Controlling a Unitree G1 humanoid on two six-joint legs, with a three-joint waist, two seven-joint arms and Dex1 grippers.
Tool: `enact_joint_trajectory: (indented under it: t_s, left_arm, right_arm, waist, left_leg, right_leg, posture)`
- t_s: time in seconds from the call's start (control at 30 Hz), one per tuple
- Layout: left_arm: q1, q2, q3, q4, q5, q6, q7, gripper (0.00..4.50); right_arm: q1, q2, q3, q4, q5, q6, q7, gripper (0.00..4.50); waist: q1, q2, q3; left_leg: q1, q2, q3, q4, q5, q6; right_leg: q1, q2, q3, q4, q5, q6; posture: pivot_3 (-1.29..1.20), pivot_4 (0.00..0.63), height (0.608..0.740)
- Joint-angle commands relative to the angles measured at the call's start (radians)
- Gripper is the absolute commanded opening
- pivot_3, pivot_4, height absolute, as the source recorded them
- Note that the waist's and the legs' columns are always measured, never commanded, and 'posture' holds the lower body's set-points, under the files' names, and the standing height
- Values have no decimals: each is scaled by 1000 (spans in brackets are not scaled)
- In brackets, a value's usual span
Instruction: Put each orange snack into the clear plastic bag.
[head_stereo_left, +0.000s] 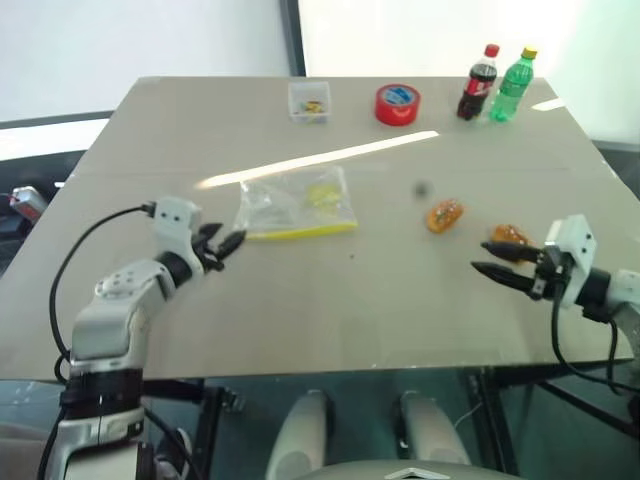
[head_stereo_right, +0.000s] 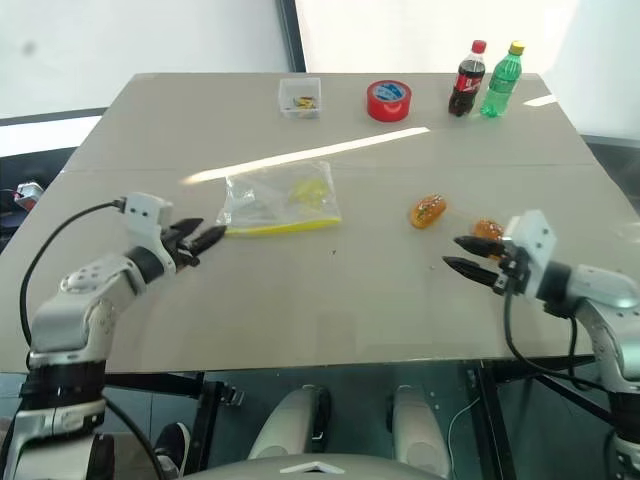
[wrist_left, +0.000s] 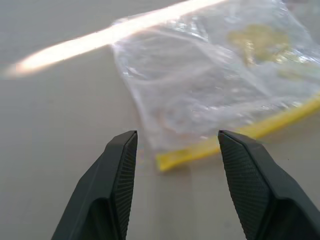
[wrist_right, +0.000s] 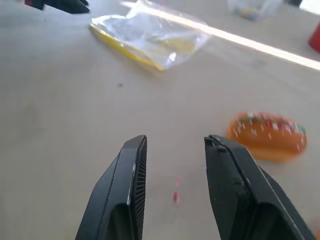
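Note:
The clear plastic bag (head_stereo_left: 297, 207) lies flat on the table, left of centre, with its yellow strip along the near edge and a pale yellow piece (head_stereo_left: 322, 195) inside. My left gripper (head_stereo_left: 230, 247) is open and empty, just short of the bag's near left corner (wrist_left: 165, 160). Two orange snacks lie on the right: one (head_stereo_left: 444, 215) stands free, the other (head_stereo_left: 508, 236) sits just beyond my right gripper (head_stereo_left: 480, 256). That gripper is open and empty, hovering low over the table. In the right wrist view a snack (wrist_right: 267, 135) lies to one side of the fingers.
Along the far edge stand a small clear tub (head_stereo_left: 309, 102), a red tape roll (head_stereo_left: 397, 104), a cola bottle (head_stereo_left: 480, 82) and a green bottle (head_stereo_left: 512, 84). The grey table (head_stereo_left: 330, 310) has bare surface between the bag and the snacks.

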Motion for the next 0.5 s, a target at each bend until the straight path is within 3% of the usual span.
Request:
enact_joint_trajectory:
  t_s: [0.03, 0.27, 0.5]
  left_arm:
    - [-88, 0, -12, 155, 28, -43, -14, 2699]
    - [-238, -67, -119, 385, 59, -39, -103, 2699]
    - [-314, -95, -175, 489, 88, -2, -169, 2699]
  right_arm:
    - [-76, 22, 55, -97, 8, 46, -49, 1839]
    - [-173, 59, 149, -110, -29, 57, -74, 1839]
    - [-203, 89, 183, -108, -53, 46, -82, 1839]
  waist:
    - [0, 0, 0]
    - [13, -1, 0]
    - [10, 0, -1]
  left_leg:
    - [0, 0, 0, 0, 0, 0]
    - [-1, -2, -3, 0, 0, 0]
    - [0, -2, -4, 0, 0, 0]
  right_leg:
    - [0, 0, 0, 0, 0, 0]
    - [1, -2, -3, 0, 0, 0]
    - [1, -2, -3, 2, 0, 0]
  posture:
    - [0, 150, 740]
    - [0, 150, 740]
    - [0, 150, 740]
